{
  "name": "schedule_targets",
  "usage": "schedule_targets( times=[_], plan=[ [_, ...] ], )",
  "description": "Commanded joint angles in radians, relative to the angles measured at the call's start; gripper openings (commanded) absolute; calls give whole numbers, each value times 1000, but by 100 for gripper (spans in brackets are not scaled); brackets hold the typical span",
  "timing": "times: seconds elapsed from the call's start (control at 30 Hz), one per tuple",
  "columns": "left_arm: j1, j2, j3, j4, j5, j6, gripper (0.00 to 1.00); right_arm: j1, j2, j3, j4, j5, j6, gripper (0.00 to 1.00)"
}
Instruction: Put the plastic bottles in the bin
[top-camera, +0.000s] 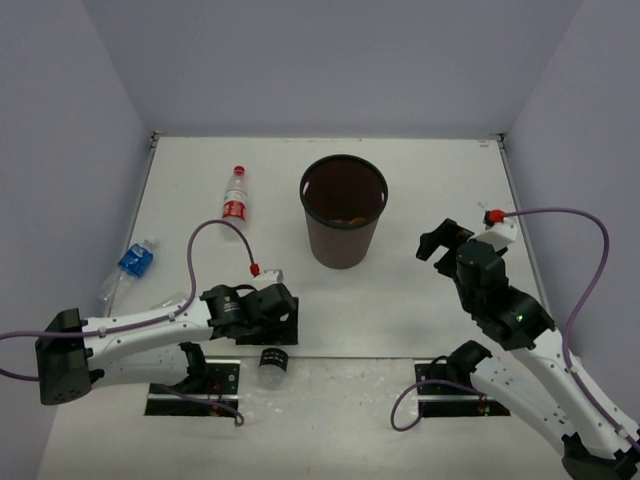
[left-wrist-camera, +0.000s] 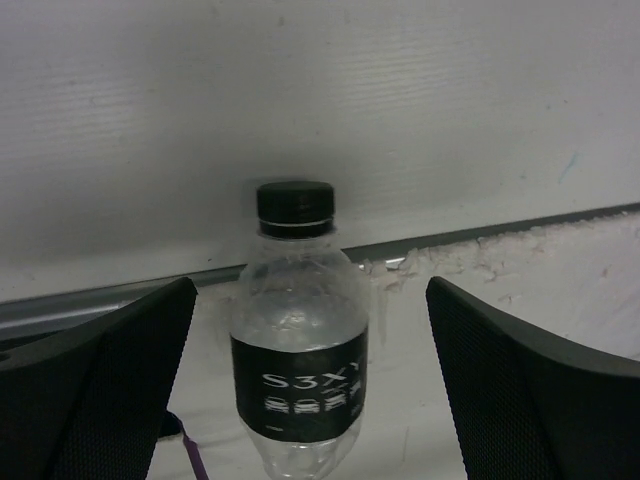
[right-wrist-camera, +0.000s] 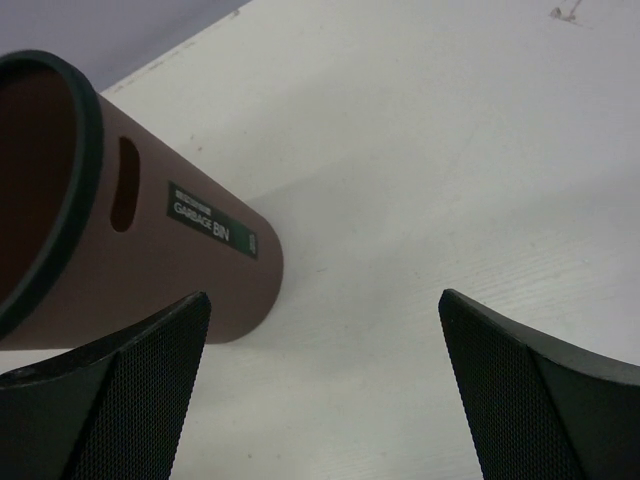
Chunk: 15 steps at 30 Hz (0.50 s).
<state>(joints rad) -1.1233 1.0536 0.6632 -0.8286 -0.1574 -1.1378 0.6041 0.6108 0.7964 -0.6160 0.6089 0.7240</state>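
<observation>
Four plastic bottles were in sight on a white desk (top-camera: 430, 170) seen from above, with two robot arms bolted at its near edge. The bin (top-camera: 342, 248), a dark brown round wastebasket, stood upright at the middle of the desk, toward the far edge. The red-capped bottle (top-camera: 235, 196) lay just left of the bin, apart from it, its cap pointing at the far edge. The blue-labelled bottle (top-camera: 130, 263) lay close to the left edge. The dark-labelled bottle (top-camera: 271, 364) sat by the near edge, left of centre, right in front of the left hand (top-camera: 280, 328); whether it stood or lay could not be told. The left hand was spread wide, and its wrist camera showed this black-capped bottle framed between the two fingers (left-wrist-camera: 110, 390), touching neither. The right hand (top-camera: 440, 240) hovered to the right of the bin, well apart from every bottle, also spread wide and holding nothing. Its wrist camera showed bare desk between its fingers and, off to one side, the bin's wall bearing a label (right-wrist-camera: 212, 220) that read "GARBAGE BIN".
</observation>
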Motion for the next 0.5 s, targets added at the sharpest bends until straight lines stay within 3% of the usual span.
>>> schedule_targets(
  times=[0.0, 0.3, 0.47],
  plan=[
    [-38, 22, 18, -81, -148, -194, 100, 2, -11, -37, 5, 30, 34, 99],
    [-85, 24, -68, -55, -84, -247, 100, 2, 14, -55, 5, 20, 45, 99],
    [-153, 49, -121, 61, 7, -259, 98, 2, 17, -63, 5, 43, 54, 99]
  ],
)
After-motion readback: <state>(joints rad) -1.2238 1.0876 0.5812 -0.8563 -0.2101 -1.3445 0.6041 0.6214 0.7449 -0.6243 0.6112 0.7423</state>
